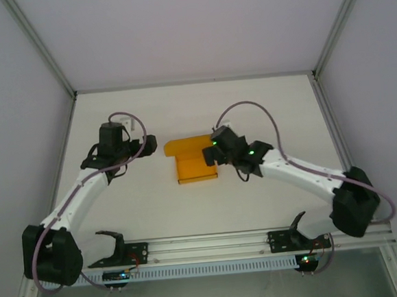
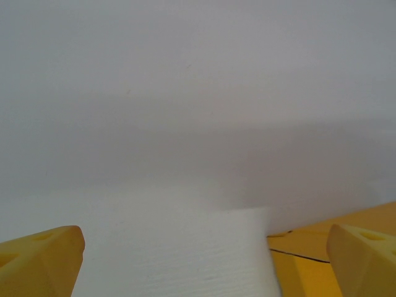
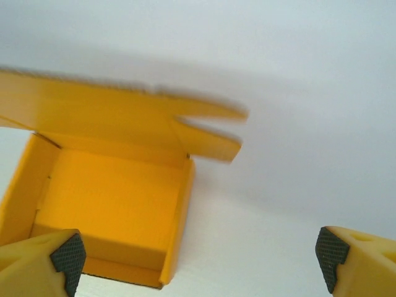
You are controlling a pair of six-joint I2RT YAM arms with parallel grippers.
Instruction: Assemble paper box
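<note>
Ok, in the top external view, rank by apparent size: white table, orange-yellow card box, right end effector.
Largest: white table.
Then the orange-yellow card box and the black right end effector look alike; the end effector is nearer the camera, so unranked.

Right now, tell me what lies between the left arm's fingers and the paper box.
Bare white table, seen from the top view, separates the left arm's fingers from the paper box.
</note>
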